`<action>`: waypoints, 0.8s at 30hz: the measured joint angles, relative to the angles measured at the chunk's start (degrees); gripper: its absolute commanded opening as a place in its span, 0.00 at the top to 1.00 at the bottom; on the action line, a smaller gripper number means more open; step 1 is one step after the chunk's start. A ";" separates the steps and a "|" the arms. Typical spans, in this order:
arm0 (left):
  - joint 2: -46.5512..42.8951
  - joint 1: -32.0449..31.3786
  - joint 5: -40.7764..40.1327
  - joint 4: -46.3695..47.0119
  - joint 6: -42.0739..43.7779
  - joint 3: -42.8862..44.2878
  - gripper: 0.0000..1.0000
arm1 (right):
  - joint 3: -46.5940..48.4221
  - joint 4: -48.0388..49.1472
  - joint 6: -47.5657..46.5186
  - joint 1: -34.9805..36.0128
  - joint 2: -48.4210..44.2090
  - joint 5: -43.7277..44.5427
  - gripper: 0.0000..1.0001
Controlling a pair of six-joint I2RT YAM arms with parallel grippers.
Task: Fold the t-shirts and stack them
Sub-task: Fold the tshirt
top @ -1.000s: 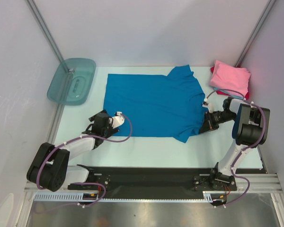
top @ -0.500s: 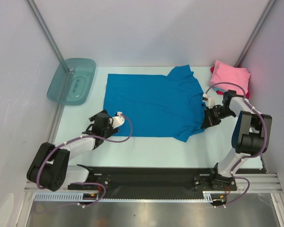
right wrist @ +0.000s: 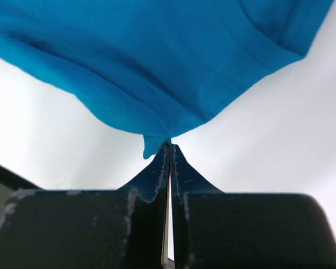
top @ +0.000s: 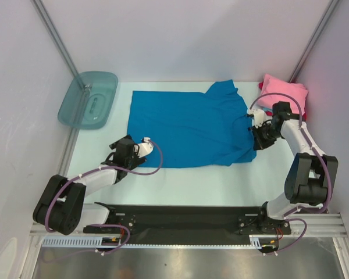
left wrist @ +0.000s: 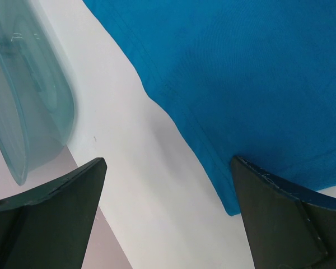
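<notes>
A bright blue t-shirt (top: 189, 128) lies spread on the white table, its right sleeve folded up at the top right. My right gripper (top: 255, 135) is shut on the blue shirt's right edge, and the cloth (right wrist: 157, 67) hangs pinched at the fingertips in the right wrist view. My left gripper (top: 121, 152) is open and empty just left of the shirt's near-left corner (left wrist: 229, 207). A folded pink t-shirt (top: 284, 94) sits on a small pile with red edges at the far right.
A translucent teal plastic tub (top: 89, 99) stands at the far left of the table and also shows in the left wrist view (left wrist: 22, 101). Grey walls close in the left, back and right sides. A black rail (top: 180, 218) runs along the near edge.
My right gripper has moved away from me and slightly outward with the shirt's right edge, pulling the near-right sleeve up and over. The left arm has not moved.
</notes>
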 measured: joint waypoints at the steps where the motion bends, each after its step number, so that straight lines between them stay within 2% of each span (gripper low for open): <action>1: 0.00 0.00 0.00 0.02 0.02 0.00 0.00 | 0.00 0.35 -0.02 0.42 -0.09 0.96 1.00; 6: 0.00 0.00 0.26 1.16 1.70 -0.68 0.00 | -1.68 4.09 -0.07 2.97 -2.43 6.40 1.00; 14: -2.45 -0.07 3.91 3.45 11.74 -3.80 0.00 | -6.12 8.90 -0.70 6.67 -4.17 14.25 1.00; 20: -8.96 1.75 10.43 2.97 19.26 -8.22 0.00 | -6.95 9.68 -0.70 6.84 -4.17 16.37 1.00; 24: -9.88 2.67 13.11 2.01 22.58 -8.57 0.00 | -6.95 10.23 -0.68 6.91 -4.17 16.94 1.00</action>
